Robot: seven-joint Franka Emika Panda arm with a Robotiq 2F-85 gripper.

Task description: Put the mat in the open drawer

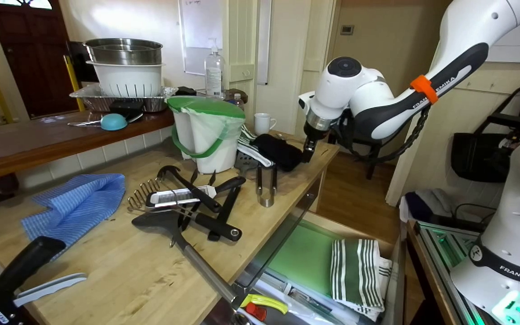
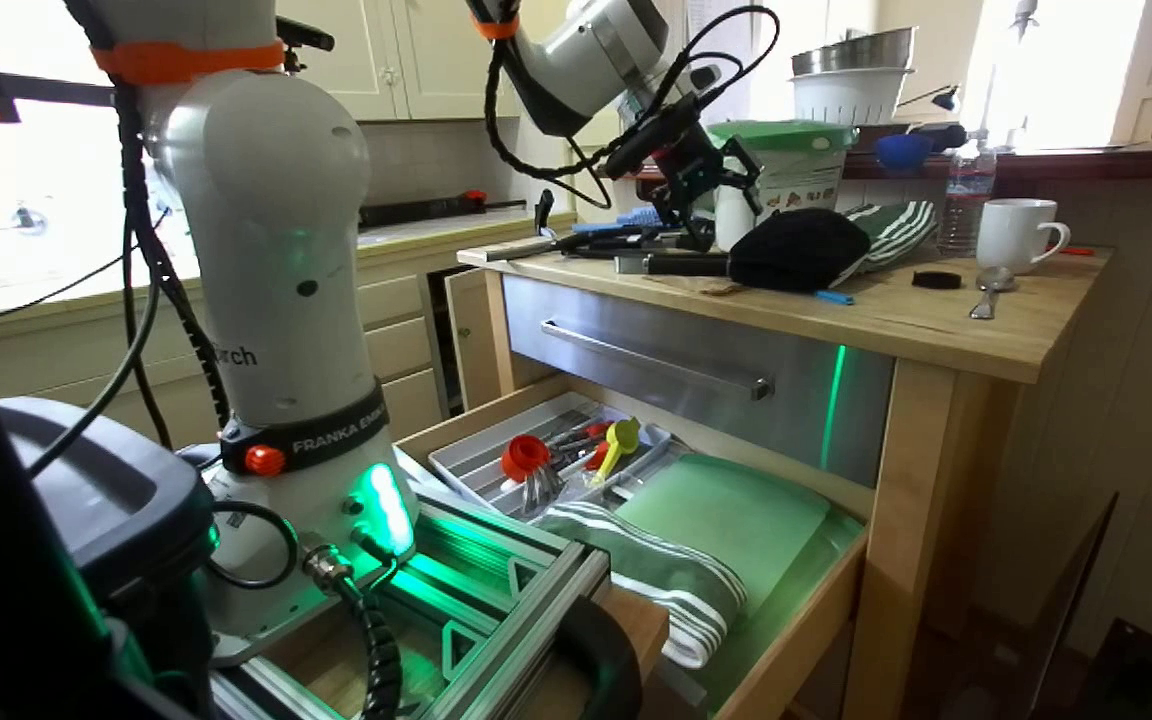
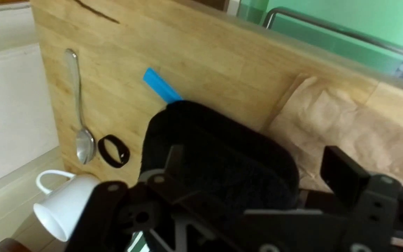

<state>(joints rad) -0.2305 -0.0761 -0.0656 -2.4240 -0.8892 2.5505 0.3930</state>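
Observation:
The mat is a black, rounded pad (image 1: 280, 152) on the wooden tabletop, partly over a green-and-white striped towel. It also shows in an exterior view (image 2: 798, 248) and in the wrist view (image 3: 215, 140). My gripper (image 1: 307, 152) is at the mat, seen also in an exterior view (image 2: 724, 222). In the wrist view my gripper (image 3: 257, 159) is open, one finger over the mat and the other beyond its edge, over brown paper. Whether the fingers touch the mat is unclear. The open drawer with green lining (image 1: 307, 253) is below the tabletop, also in an exterior view (image 2: 736, 520).
Black-handled utensils (image 1: 197, 198), a white bucket (image 1: 210, 135), a blue cloth (image 1: 79, 203) and a white mug (image 2: 1016, 235) stand or lie on the table. A striped towel (image 1: 359, 271) and a utensil tray (image 2: 481, 450) are in the drawer. A closed drawer's handle (image 2: 651, 358) juts out above it.

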